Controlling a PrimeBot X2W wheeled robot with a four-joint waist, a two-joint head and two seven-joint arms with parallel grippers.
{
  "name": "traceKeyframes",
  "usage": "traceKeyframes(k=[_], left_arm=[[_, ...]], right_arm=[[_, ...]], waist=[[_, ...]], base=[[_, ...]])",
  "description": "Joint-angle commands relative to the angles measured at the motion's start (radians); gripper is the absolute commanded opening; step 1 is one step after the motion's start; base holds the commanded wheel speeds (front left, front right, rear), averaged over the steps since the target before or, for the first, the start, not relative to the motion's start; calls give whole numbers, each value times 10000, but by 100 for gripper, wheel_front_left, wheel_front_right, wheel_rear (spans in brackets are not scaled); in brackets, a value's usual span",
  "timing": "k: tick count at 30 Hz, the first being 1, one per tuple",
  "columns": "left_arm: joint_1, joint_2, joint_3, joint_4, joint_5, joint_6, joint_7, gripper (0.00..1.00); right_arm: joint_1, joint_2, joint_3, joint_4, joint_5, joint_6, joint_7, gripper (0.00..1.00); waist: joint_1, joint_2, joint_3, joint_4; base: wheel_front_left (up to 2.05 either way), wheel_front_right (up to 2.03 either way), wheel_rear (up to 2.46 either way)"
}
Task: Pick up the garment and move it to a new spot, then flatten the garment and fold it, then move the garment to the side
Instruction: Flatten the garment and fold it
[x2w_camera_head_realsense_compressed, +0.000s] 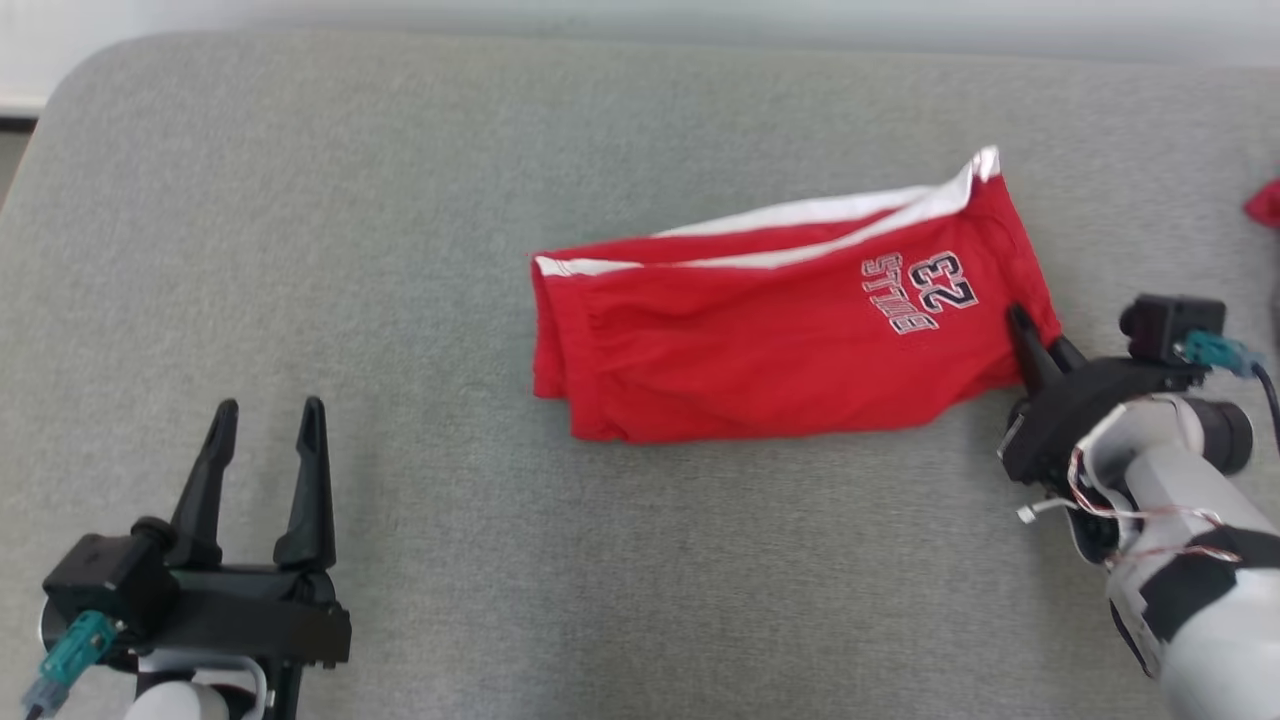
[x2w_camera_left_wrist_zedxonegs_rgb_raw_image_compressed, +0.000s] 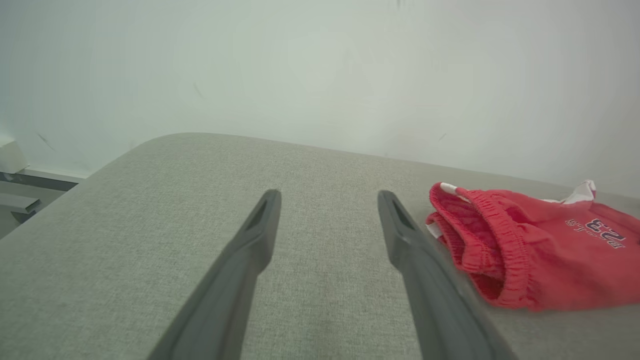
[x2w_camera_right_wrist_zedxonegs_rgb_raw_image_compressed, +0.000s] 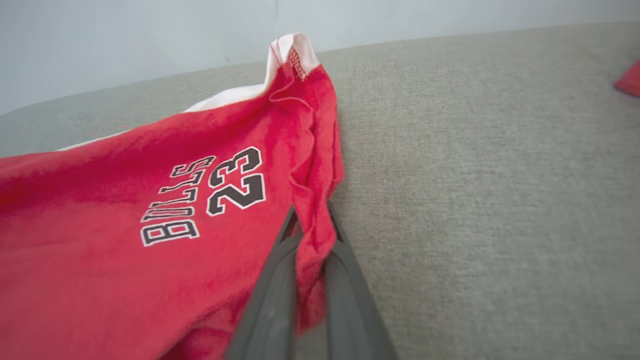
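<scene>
On the garment (x2w_camera_head_realsense_compressed: 760, 340), right hand (x2w_camera_right_wrist_zedxonegs_rgb_raw_image_compressed: 311, 227) pinches the hem, perhaps touching cushion (x2w_camera_head_realsense_compressed: 300, 200); left hand (x2w_camera_head_realsense_compressed: 268, 420) hovers spread.

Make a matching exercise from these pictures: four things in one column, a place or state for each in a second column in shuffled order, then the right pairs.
Things
1. left gripper
2. right gripper
3. red shorts
4. white stripe

Places and states
A. shut on the cloth edge near the 23 print
B. lying on the grey padded surface
C. open, apart from the cloth
D. running along the far side of the shorts

Pairs: 1-C, 2-A, 3-B, 4-D
</scene>
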Motion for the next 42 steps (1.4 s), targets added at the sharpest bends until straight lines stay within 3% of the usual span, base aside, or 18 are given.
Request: traceKeyframes(k=[1,10,17,25,32,42], left_arm=[[178,17,15,-7,82,12,3,100],[739,-104,30,5,285,14,3,100],[1024,-169,-64,0,366,14,3,100],[1174,-200,-127,117,352,12,3,100],[1237,-274,-163,143,328,12,4,100],[917,-419,-316,260,204,12,4,100]], right_arm=[[270,-193,-21,-55,145,-24,-95,0],[1504,-1178,-380,-464,1029,-24,-402,0],[1733,-1215,-437,-732,986,-24,-554,0],[1345,-789,217,-1619,223,-24,-691,0],[1090,12,982,-2402,-282,-24,-548,0],[1226,1110,1835,-2320,-812,-24,-512,0]], waist=[[1,1,-354,-335],[1,1,-1012,-642],[1,1,-1252,-666],[1,1,-1597,-624],[1,1,-1783,-331],[1,1,-1606,400]], base=[[0,0,0],[0,0,0],[0,0,0],[0,0,0],[0,0,0],[0,0,0]])
